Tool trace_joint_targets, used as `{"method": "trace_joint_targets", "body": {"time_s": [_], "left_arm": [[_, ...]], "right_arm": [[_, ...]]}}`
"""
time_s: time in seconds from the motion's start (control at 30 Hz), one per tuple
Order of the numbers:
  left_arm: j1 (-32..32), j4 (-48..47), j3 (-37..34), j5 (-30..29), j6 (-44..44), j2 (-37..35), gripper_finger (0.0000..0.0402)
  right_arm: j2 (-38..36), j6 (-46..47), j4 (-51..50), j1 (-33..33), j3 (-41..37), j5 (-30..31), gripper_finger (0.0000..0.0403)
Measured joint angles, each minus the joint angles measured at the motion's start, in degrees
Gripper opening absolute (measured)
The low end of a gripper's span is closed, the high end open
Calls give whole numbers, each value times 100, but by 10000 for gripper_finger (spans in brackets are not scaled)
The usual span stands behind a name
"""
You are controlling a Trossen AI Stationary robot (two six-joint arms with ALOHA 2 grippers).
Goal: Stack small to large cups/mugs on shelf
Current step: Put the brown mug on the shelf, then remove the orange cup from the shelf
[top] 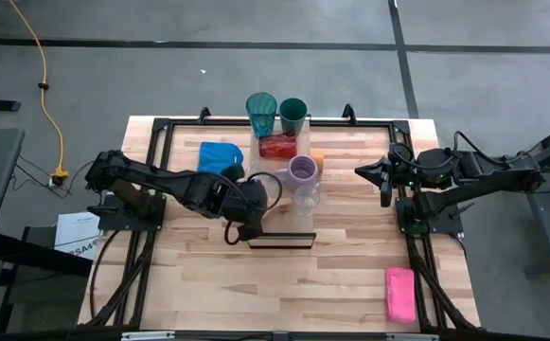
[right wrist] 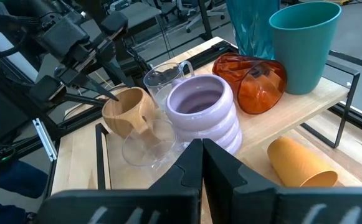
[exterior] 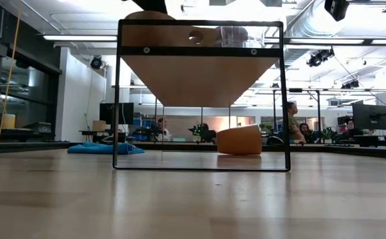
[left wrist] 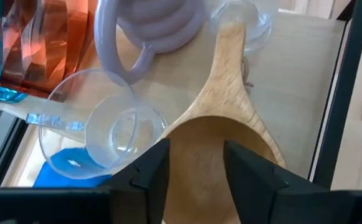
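Note:
The shelf (top: 284,242) runs from the table's far side toward the near side. On it stand the teal tumbler (top: 260,114), the dark green cup (top: 292,114), the lavender mug (right wrist: 202,109), two clear glasses (left wrist: 115,134) (right wrist: 162,76) and the tan mug (right wrist: 124,112). The red cup (right wrist: 249,81) lies on its side on the shelf. The orange cup (exterior: 239,140) lies on its side on the table beside it. My left gripper (left wrist: 196,158) is open at the tan mug's rim, on its left side. My right gripper (top: 385,175) is shut and empty at the table's right. My left gripper comes at the tan mug slanting down from the table's left. One finger (left wrist: 149,174) stands by the outside of the mug's wall and the other (left wrist: 249,177) over its opening (left wrist: 199,149). I cannot tell whether they touch it. The mug stands upright on the shelf.
A blue cloth (top: 220,154) lies on the table left of the shelf. A pink sponge (top: 399,292) lies near the near right corner. The near half of the tabletop (top: 208,294) is mostly bare wood. People sit in the room beyond the table (exterior: 291,123).

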Motion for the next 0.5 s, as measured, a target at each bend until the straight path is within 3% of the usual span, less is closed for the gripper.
{"method": "trace_joint_targets", "body": {"time_s": [0.13, 0.3, 0.5], "left_arm": [[-2, -20, 312, 132, 8, -43, 146], [-2, -67, 1210, 591, 316, -87, 141], [-6, 122, 2026, 696, 912, -240, 88]], "right_arm": [[0, -6, 0, 0, 0, 0, 0], [-1, -38, 0, 0, 0, -2, 0], [-2, -50, 0, 0, 0, -102, 0]]}}
